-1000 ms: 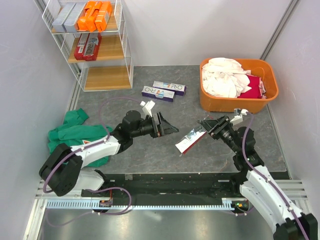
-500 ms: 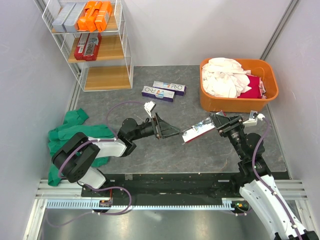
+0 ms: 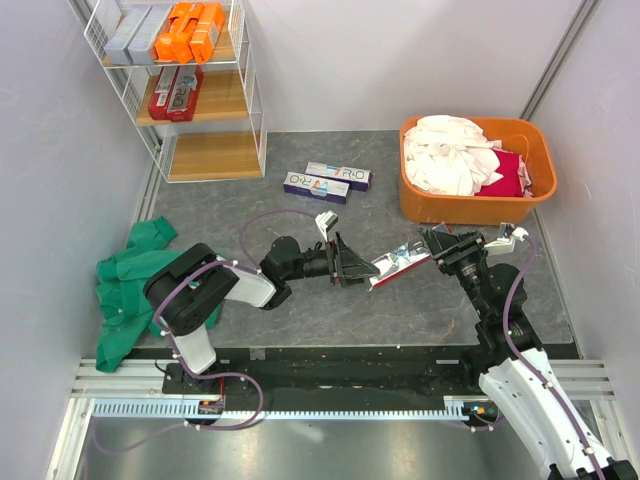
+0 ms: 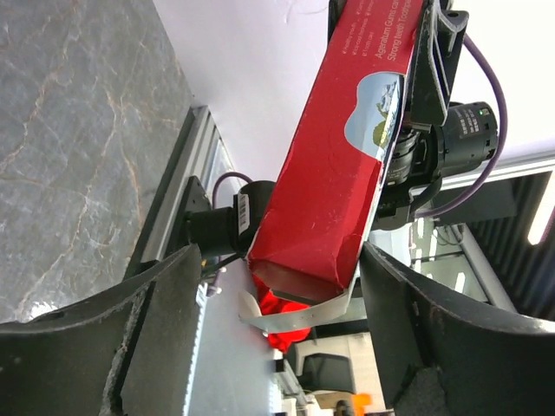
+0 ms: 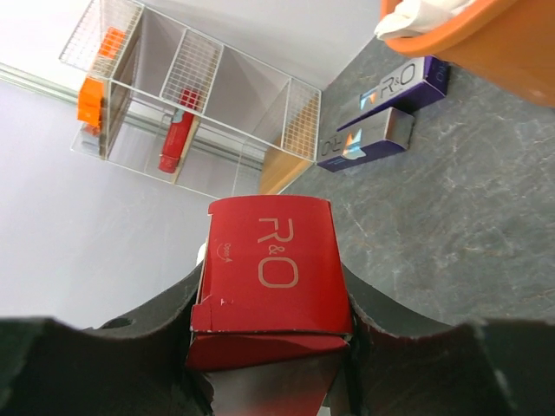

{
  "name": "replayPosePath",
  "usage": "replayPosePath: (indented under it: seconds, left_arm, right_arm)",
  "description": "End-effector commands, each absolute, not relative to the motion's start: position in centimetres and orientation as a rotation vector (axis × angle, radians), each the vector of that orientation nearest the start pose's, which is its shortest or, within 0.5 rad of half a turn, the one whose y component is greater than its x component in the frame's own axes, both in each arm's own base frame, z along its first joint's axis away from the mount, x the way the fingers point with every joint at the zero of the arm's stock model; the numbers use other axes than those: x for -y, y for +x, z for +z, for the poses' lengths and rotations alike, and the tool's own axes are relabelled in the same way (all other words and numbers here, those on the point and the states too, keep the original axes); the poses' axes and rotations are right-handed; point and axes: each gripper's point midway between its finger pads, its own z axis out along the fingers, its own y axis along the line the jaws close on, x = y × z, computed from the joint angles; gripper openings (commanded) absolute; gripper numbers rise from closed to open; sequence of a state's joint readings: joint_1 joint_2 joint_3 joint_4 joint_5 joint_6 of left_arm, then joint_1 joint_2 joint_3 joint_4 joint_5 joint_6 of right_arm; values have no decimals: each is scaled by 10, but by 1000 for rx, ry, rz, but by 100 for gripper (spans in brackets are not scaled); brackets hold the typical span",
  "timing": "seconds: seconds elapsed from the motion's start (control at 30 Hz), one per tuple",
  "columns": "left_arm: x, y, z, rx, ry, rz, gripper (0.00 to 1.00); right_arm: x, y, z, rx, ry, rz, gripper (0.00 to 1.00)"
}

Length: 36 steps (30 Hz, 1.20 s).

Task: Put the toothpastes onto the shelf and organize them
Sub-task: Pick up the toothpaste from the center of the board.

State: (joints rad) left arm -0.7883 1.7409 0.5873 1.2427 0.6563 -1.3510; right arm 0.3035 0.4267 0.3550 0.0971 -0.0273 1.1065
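The red carton [image 3: 398, 265] hangs over the middle of the worktop [image 3: 300, 310], one end clamped in the right fingers [image 5: 130, 347]. The left fingers [image 4: 130, 347] stand wide around its dented free end. Light, stiff, glossy card, I'd say: grip the long flat sides, not the flap. Two purple-and-white cartons [image 3: 328, 181] lie near the far edge. On the shelf [image 3: 215, 155] in the far left corner are two grey cartons [image 3: 135, 33] and two red ones [image 3: 175, 92]. The orange ones [image 3: 190, 30] are too bunched to count.

Grey stone-look table [image 3: 420, 310] w/ a white wire shelf [image 3: 213, 155] in the far-left corner
Shelf top tier: silver-grey cartons [image 3: 138, 33] next to orange cartons [image 3: 192, 30]; mid tier: red cartons [image 3: 175, 92]. On the table itself: 2 purple R.O cartons [image 3: 328, 181] side by side towards the back, orange tub [image 3: 470, 212] far right, green cloth [image 3: 145, 265] on the left.
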Motion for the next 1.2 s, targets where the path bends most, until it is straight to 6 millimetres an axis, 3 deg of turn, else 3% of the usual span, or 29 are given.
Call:
replayPosePath:
  seconds: [0.0, 0.27, 0.5, 0.77, 1.17]
  left_arm:
    - [391, 178, 216, -1755, 211, -2222, 77]
    - [394, 171, 225, -1728, 233, -2224, 71]
    - [396, 172, 226, -1723, 240, -2226, 45]
    - [393, 179, 227, -1696, 211, -2236, 43]
    - [350, 211, 228, -1682, 108, -2138, 42]
  right_arm:
    - [-122, 249, 296, -1416, 596, 1186, 35]
    - [-123, 250, 289, -1431, 608, 1184, 37]
    - [-127, 253, 277, -1472, 621, 1187, 42]
    - [-132, 259, 258, -1549, 639, 1177, 63]
    - [-137, 262, 244, -1607, 638, 1166, 79]
